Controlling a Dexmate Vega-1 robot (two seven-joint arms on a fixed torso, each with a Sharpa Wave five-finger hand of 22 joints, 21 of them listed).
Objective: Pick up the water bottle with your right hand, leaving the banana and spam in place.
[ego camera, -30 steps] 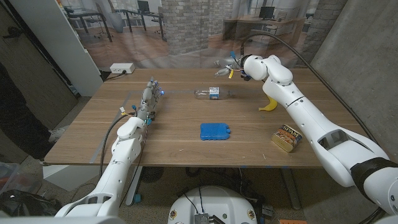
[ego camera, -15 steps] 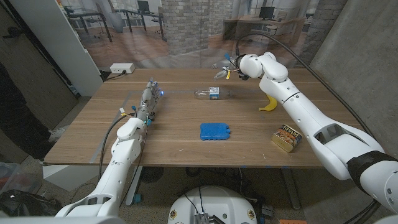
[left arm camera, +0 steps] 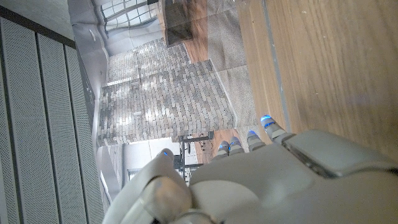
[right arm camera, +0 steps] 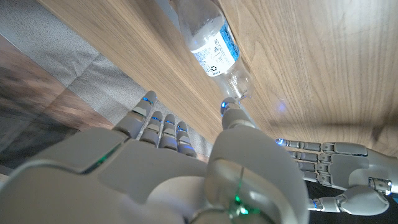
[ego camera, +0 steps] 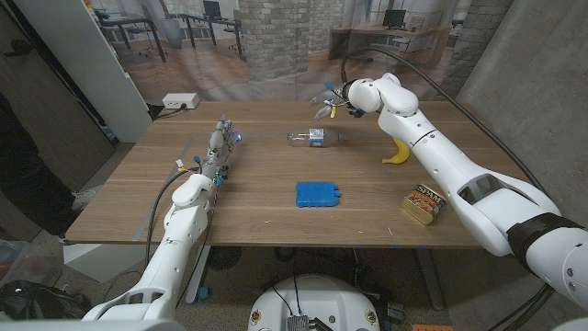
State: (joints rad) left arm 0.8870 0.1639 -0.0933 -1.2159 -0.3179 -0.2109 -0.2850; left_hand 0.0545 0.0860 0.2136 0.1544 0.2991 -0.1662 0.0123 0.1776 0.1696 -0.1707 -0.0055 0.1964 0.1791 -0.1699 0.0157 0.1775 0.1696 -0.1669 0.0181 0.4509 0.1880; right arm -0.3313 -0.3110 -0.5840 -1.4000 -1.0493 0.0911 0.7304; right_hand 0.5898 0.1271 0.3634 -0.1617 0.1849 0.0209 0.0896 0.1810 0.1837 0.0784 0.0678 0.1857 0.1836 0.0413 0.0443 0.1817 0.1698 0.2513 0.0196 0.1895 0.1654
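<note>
One bottle (ego camera: 314, 138) lies on its side at table (ego camera: 257, 207) centre-rear. Right hand (ego camera: 333, 96), fingers spread and empty, hovers at its one o'clock. Step: approach. Next: descend, close around bottle; banana (ego camera: 397, 153) and spam (ego camera: 424, 204) stay untouched.

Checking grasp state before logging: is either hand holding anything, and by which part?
Nothing is held. The right hand is open in the air beyond the water bottle, which lies on its side on the table; the left hand holds nothing.
</note>
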